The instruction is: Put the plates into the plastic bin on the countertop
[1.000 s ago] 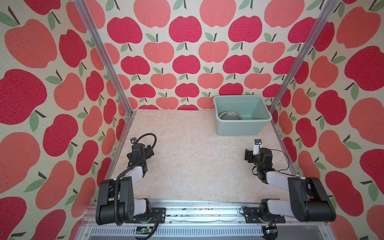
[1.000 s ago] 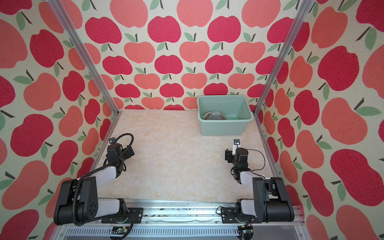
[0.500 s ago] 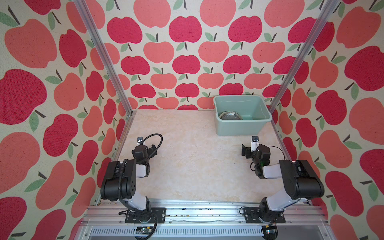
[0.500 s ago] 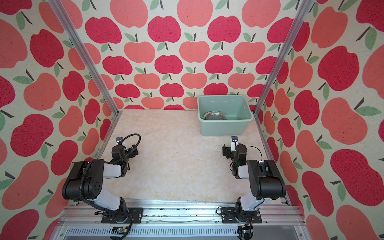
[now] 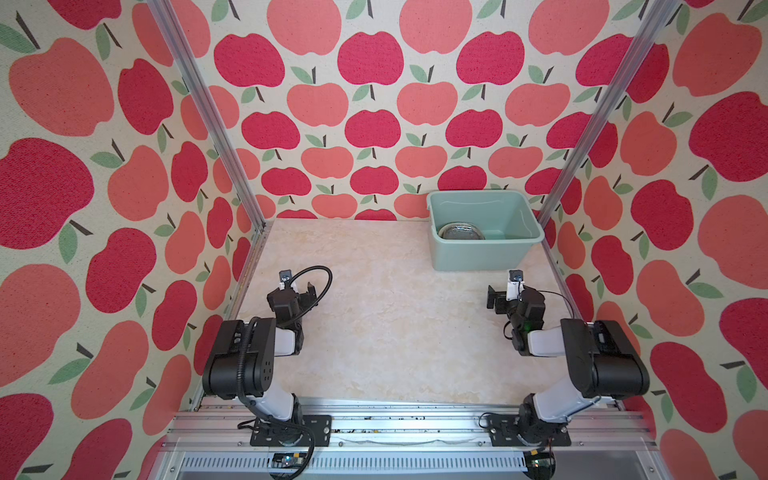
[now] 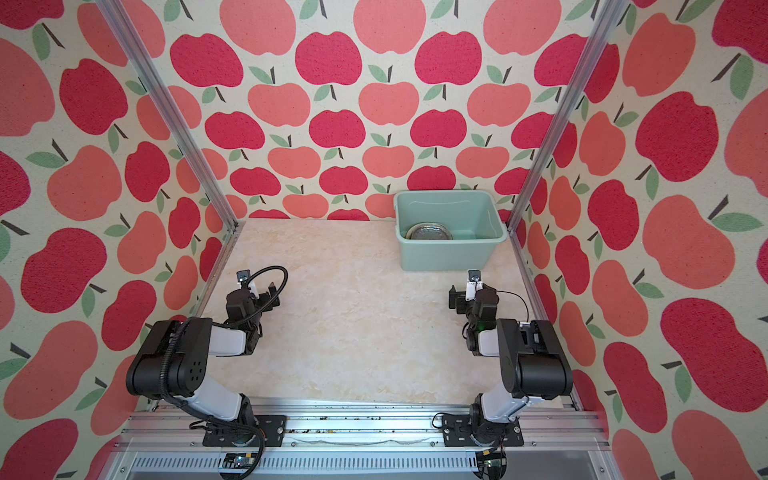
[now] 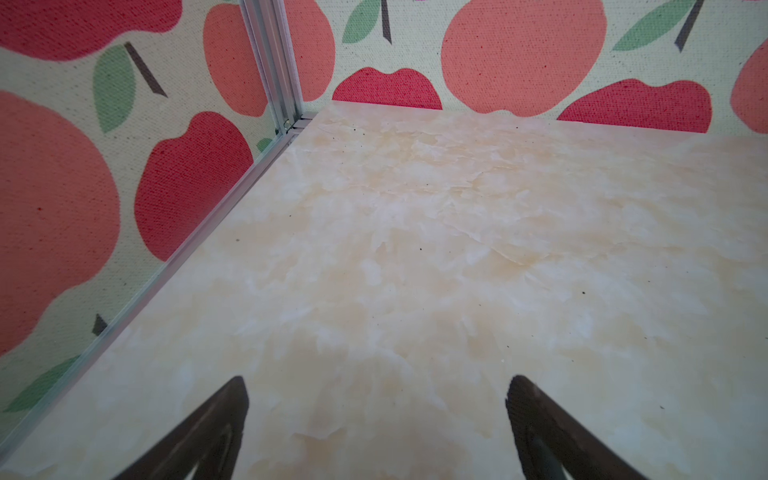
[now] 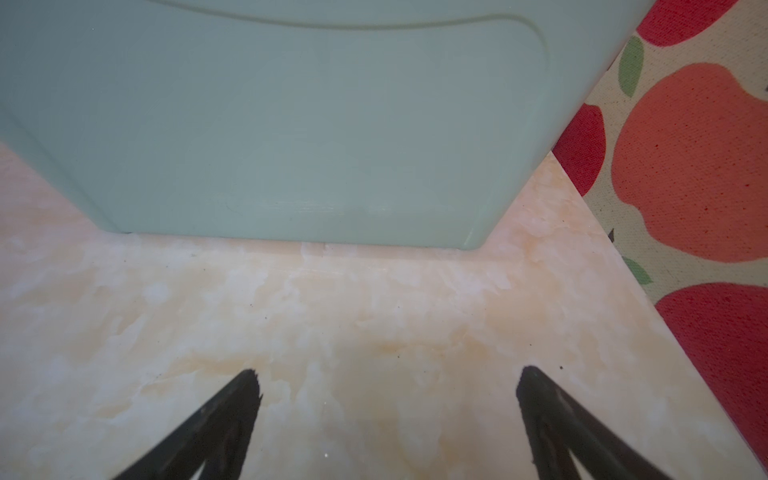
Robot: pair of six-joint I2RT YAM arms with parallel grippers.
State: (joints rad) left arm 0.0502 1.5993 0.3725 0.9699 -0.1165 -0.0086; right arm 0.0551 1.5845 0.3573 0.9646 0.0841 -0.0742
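We see a clear plate [image 5: 461, 232] lying inside the plastic bin [image 5: 482, 257] at the far right corner of the bench [image 5: 395, 332]; no plate shows outside it; the left hand [image 7: 376, 382] and right hand [image 8: 388, 374] hang released and empty near their bases; we judge the placing done, so the next move calls for no grasp.

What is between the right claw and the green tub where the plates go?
Nothing visible. Only bare countertop lies between the open right gripper and the near wall of the plastic bin. A glass plate already lies inside the bin.
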